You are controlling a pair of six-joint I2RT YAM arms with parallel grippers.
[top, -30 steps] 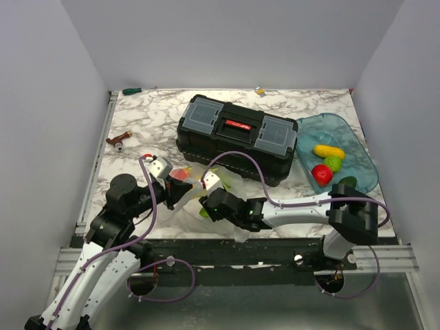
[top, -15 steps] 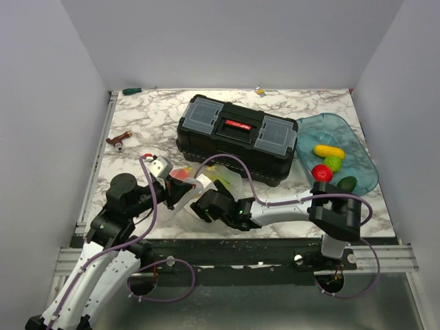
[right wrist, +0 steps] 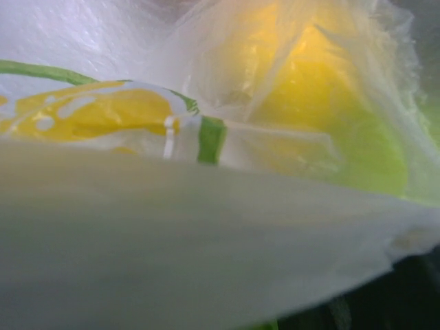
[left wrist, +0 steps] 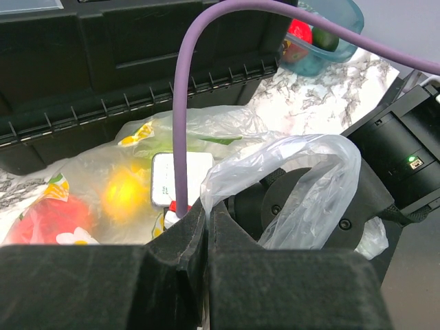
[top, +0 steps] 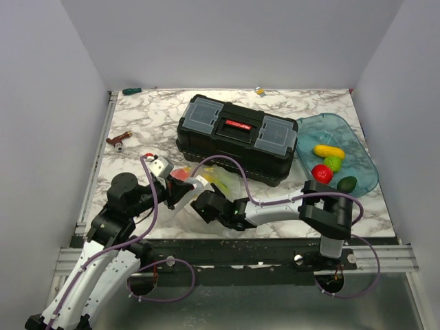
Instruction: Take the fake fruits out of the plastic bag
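The left gripper [left wrist: 206, 227] was closed tight, with a fold of the plastic bag [left wrist: 289, 165] pinched between its fingers and ballooning up from them. That hold was on thin, slick film near the mouth. A tug from the other arm could have slid the film out of the fingers, or stretched and torn it.

Just right of that, the bag lay on the marble table [top: 137, 124] against the front of the black toolbox [top: 237, 134]. A red fruit [left wrist: 48, 218] and a yellow-orange fruit [left wrist: 124, 194] showed through the film, not yet out.

The right gripper [top: 205, 201] was pushed in at the bag's mouth. Its wrist camera saw only film across the lens and a yellow fruit [right wrist: 323, 117] behind it, so how far its fingers stood apart, and whether they had anything, could not be told. Working that blind, it would likely have closed on plastic rather than fruit, dragging the whole bag or knocking the glossy, round fruits deeper inside.

Far right, the blue tray [top: 323, 127] held a yellow fruit [top: 328, 150], a red one [top: 321, 173] and green ones. A fruit dropped carelessly there could have rolled out.
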